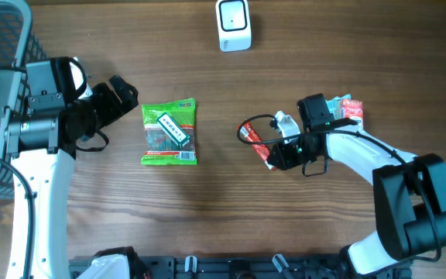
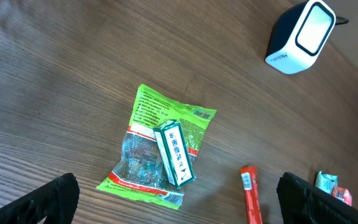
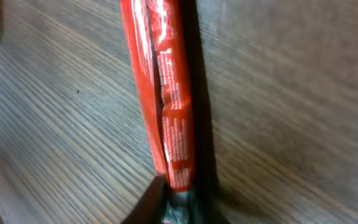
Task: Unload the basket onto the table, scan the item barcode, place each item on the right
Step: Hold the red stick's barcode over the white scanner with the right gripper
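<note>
Overhead, the right claw (image 1: 273, 155) is clamped shut on the near end of a red stick sachet (image 1: 250, 136). The rest of the sachet juts out ahead of its fingertips, low over the worktop (image 1: 231, 221). Your step here, by the look of it, is to secure the grip and lift. Raise it straight before you swing, since the pinch takes only the sachet's end and the long free length may droop or twist. The scanner (image 1: 233, 25) stands well apart from this claw, ahead of it and off to one side. You will likely need to turn the sachet so its printed code faces the scanner's window. The print seen from the right wrist is too blurred to tell where the barcode lies. The left claw (image 1: 118, 101) hangs wide open and empty, with a green snack packet (image 1: 169, 132) just beyond its fingertips, apart from them.
</note>
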Controlling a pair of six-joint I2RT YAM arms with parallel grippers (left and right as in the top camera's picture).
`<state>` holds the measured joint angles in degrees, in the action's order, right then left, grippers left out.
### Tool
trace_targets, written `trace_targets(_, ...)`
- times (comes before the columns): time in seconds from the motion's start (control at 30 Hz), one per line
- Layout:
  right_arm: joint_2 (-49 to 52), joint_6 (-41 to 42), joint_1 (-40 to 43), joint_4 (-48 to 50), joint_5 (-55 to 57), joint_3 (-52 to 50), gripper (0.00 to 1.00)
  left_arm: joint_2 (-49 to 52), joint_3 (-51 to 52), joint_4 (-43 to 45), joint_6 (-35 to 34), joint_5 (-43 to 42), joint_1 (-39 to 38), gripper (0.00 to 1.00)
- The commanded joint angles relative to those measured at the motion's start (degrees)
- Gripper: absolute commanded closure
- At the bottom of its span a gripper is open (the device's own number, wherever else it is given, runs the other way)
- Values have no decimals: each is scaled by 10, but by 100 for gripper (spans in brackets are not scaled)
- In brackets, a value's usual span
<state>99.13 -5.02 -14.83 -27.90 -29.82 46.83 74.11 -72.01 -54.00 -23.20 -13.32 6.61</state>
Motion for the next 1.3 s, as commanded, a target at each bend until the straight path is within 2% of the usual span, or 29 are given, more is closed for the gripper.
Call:
trace_targets(0.0,-5,7,-4,-11,11,1,96,2,-7,2,5,3,3,0)
trace_targets(0.1,-29,5,-4,-62,28,54,96,2,-7,2,5,3,3,0)
trace_targets(0.23,-93,5,-4,-103,111,121,96,2,-7,2,5,3,3,0)
trace_targets(0.57,-219,-9,-36,-90,253,143,96,2,-7,2,5,3,3,0)
trace_targets(0.87,-205,-9,-36,-242,365,307,96,2,-7,2,5,3,3,0)
trace_targets(0.97,-173,-21,-36,-287,376,384,96,2,-7,2,5,3,3,0)
trace_targets(1.07,-121,-47,-36,-330,443,443,96,2,-7,2,5,3,3,0)
trace_targets(1.17,-63,-77,-43,-320,502,487,96,2,-7,2,5,3,3,0)
trace_targets(1.27,-14,-100,-71,-223,598,494,95,2,-7,2,5,3,3,0)
